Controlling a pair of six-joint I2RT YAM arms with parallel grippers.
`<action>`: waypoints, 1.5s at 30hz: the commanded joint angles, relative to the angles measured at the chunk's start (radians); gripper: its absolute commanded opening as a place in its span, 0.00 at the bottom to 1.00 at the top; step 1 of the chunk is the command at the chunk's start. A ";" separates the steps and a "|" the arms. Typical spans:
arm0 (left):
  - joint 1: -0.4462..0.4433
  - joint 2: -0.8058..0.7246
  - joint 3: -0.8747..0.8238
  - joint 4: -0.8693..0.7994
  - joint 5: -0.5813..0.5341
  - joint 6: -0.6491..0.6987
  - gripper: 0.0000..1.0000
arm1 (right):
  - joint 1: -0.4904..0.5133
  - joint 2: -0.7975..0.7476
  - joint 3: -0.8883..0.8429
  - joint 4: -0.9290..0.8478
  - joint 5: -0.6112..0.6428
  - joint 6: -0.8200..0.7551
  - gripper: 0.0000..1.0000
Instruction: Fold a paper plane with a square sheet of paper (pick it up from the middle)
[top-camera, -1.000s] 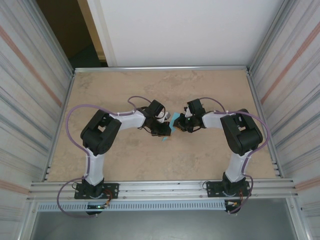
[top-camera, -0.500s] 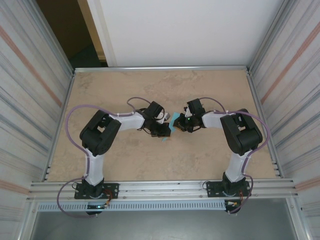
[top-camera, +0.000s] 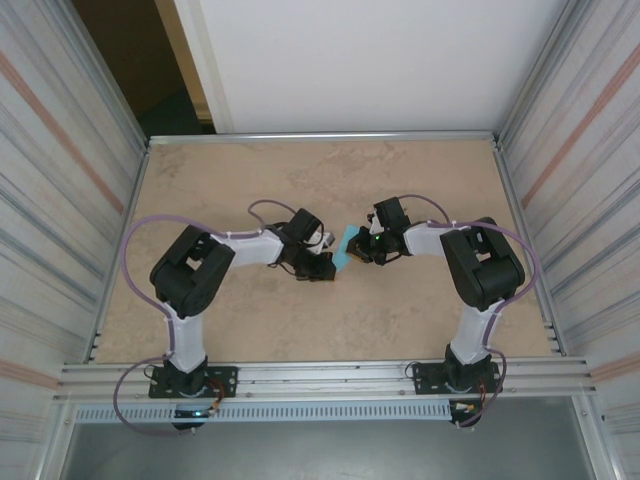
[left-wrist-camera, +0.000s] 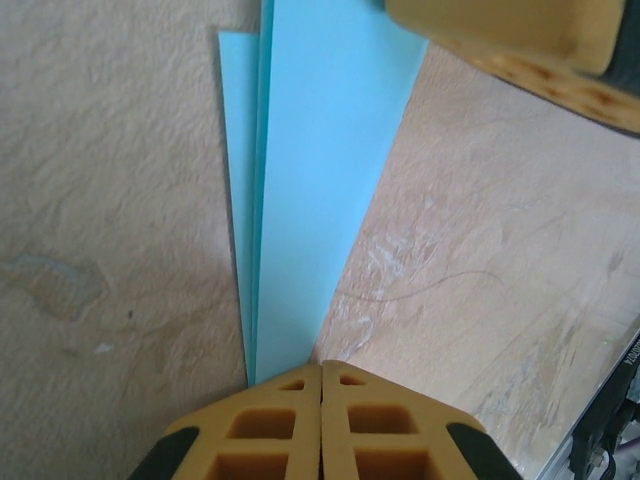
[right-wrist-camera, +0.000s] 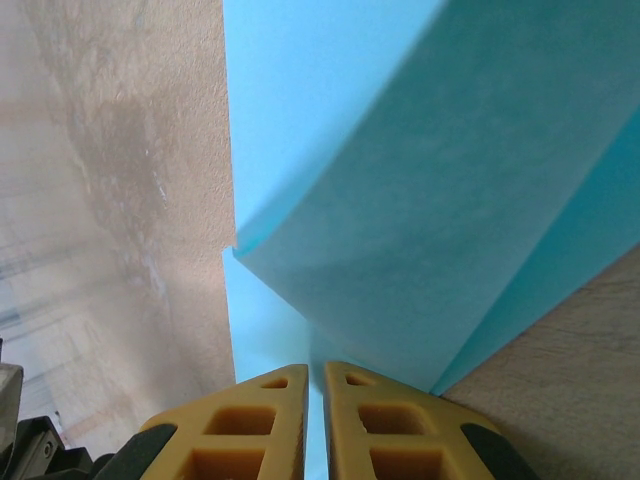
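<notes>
Top view: the paper plane (top-camera: 345, 246) sits mid-desk (top-camera: 300, 180), between both arms. Your left hand (top-camera: 325, 262) is at its 8 o'clock and your right hand (top-camera: 360, 248) at its 3 o'clock, both right against it.

Left wrist: the plane lies flat, nose at 6 o'clock and wide end at 12. Your left hand (left-wrist-camera: 320, 385) has its pads pressed together with no gap. The nose ends right at the tips, and I can't tell if it's nipped or just pinned. A yellow finger (left-wrist-camera: 500, 40) of the right hand sits on the wide end at 1 o'clock. Two layer edges fan apart along the 9 o'clock side.

Right wrist: your right hand (right-wrist-camera: 315, 385) is closed to a sliver with blue paper under the slot, so it's pressing on it. One flap bows up off the desk toward 2 o'clock.

This looks like a creasing step. Hold the tail firm, line up the fanned layers first, then press flat from the nose outward. Go slowly, since thin paper buckles.
</notes>
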 joint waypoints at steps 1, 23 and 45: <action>-0.015 -0.030 -0.065 -0.147 -0.023 0.023 0.07 | 0.003 0.057 -0.007 -0.097 0.082 0.000 0.13; 0.024 -0.054 0.062 0.039 -0.075 -0.034 0.06 | 0.056 0.041 0.032 -0.056 -0.037 -0.077 0.13; 0.022 0.076 0.018 0.031 -0.131 -0.024 0.00 | 0.040 -0.050 0.033 0.006 0.020 -0.089 0.12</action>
